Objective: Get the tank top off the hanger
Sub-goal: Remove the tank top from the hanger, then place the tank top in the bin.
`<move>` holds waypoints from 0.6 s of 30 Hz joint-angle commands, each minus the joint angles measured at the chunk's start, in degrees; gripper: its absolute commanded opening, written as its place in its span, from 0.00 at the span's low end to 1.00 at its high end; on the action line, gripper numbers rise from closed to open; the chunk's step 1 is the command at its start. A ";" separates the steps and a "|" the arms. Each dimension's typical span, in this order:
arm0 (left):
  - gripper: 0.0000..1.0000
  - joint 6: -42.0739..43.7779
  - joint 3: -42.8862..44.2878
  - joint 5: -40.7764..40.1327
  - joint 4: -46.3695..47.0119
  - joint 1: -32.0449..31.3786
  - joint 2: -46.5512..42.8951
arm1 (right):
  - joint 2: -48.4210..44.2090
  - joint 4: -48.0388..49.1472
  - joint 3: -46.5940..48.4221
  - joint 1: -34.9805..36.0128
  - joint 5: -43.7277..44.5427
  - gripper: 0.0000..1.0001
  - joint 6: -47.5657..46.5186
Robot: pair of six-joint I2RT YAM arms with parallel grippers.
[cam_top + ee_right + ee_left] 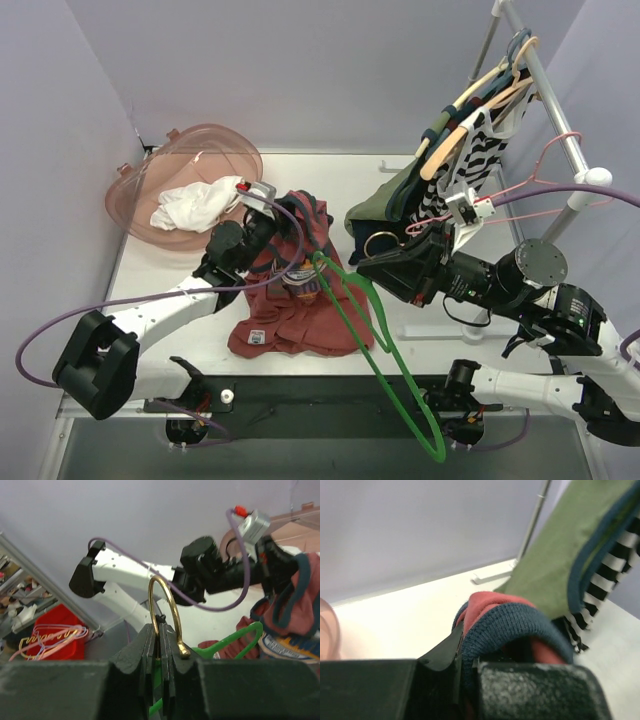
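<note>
where your tank top lies: the red tank top (290, 320) is spread on the table (150, 265) between your two arms, with its upper end bunched and raised off the surface at the left gripper.
left gripper (272, 218): you have it clenched on the tank top's navy ribbed edge; the left wrist view shows that edge folded between the fingers (440, 655), with red cloth just behind it.
right gripper (161, 640): your jaws are clamped on the brass hook (162, 578) of the green hanger (400, 380), and the hook's loop stands up above the fingers.
green hanger: it slants from the right gripper down towards the near edge of the table; its upper part overlaps the tank top's right side.
basket (235, 160): you can see it at the far left, pink, sitting upright, with a white cloth (190, 205) in it.
rack (555, 110): at your far right it carries a striped garment (465, 165) and a green garment (385, 205) on hangers.
</note>
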 commanded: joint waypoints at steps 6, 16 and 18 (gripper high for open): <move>0.00 -2.45 17.10 -1.60 -9.39 5.90 0.60 | -3.12 -3.53 -1.51 0.35 -6.20 0.00 -0.80; 0.00 4.91 42.29 -0.98 -24.77 8.10 2.53 | -6.02 -5.83 -3.01 0.35 -2.07 0.00 -2.12; 0.00 7.21 46.88 -2.73 -28.99 8.72 4.02 | -5.94 -5.91 -3.01 0.35 -1.63 0.00 -2.30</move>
